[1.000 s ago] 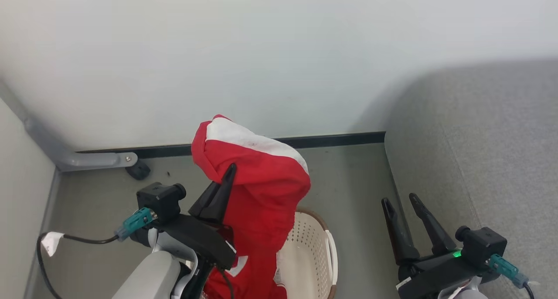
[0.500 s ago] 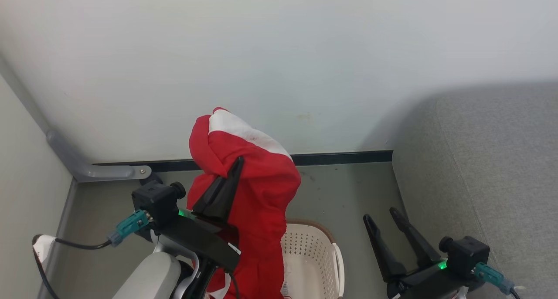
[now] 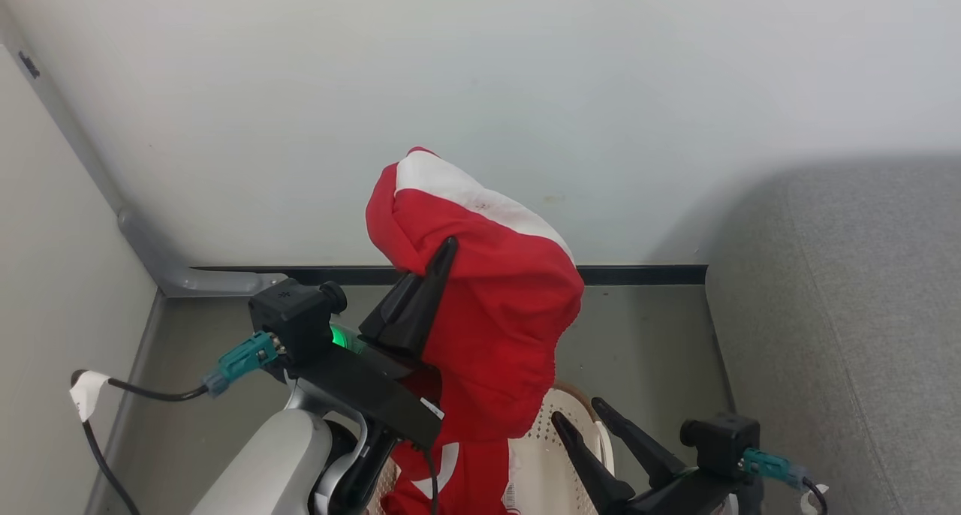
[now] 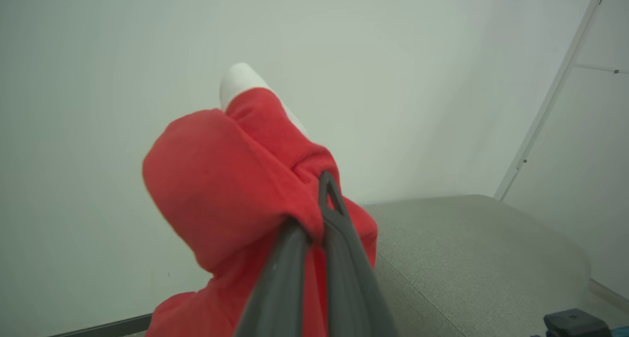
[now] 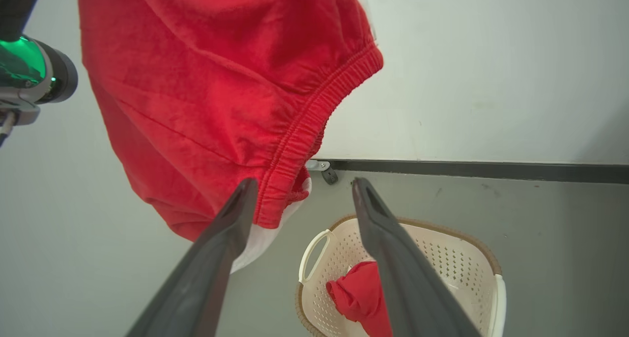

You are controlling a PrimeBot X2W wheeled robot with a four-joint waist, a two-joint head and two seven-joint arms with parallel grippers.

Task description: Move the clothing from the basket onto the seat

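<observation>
A red piece of clothing with a white band hangs in the air, and my left gripper is shut on a fold of it. In the left wrist view the closed left gripper pinches the red cloth in front of the wall. The cream basket stands on the floor below, partly hidden by the cloth. My right gripper is open over the basket, empty. From the right wrist, the right gripper stands just under the hanging hem, and the basket holds another red garment. The grey seat lies to the right.
A white wall with a black baseboard stands right behind the basket. A grey metal frame runs down the left corner. A black cable with a white tag hangs at the left. Grey floor separates basket and seat.
The head camera has shifted. My left gripper has carried the red garment higher and to the right. My right gripper has swung left, from beside the seat to over the basket.
</observation>
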